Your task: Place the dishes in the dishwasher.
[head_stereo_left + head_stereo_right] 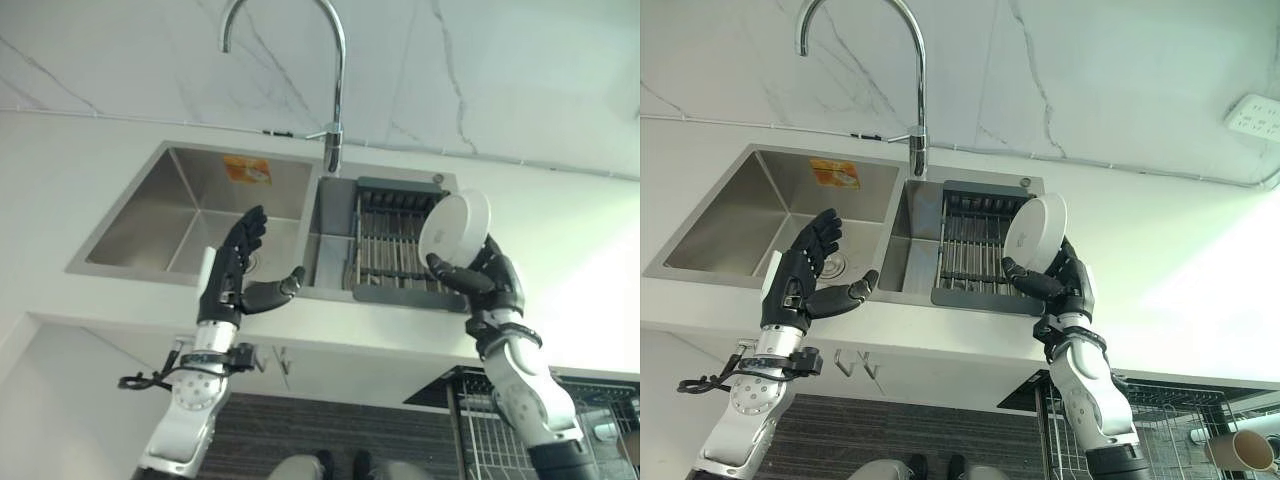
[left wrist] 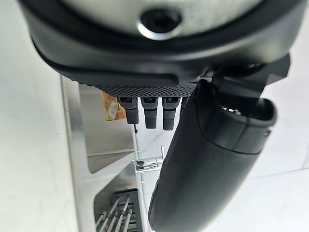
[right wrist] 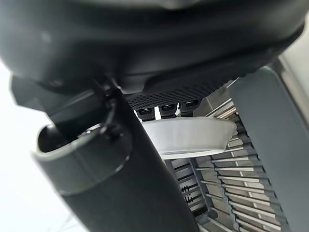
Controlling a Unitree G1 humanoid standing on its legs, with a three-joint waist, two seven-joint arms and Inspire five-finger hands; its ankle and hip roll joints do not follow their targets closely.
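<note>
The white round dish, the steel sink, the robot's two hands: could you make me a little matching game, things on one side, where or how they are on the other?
Things:
1. White round dish
2. Left robot hand
3. Dark slatted drying rack
4. Curved chrome tap

States:
A. Lying in the right basin of the steel sink
B. Open, fingers straight, holding nothing
C. Gripped by the right robot hand above the rack
D. Standing behind the divide between the basins

Pairs: 1-C, 2-B, 3-A, 4-D
</note>
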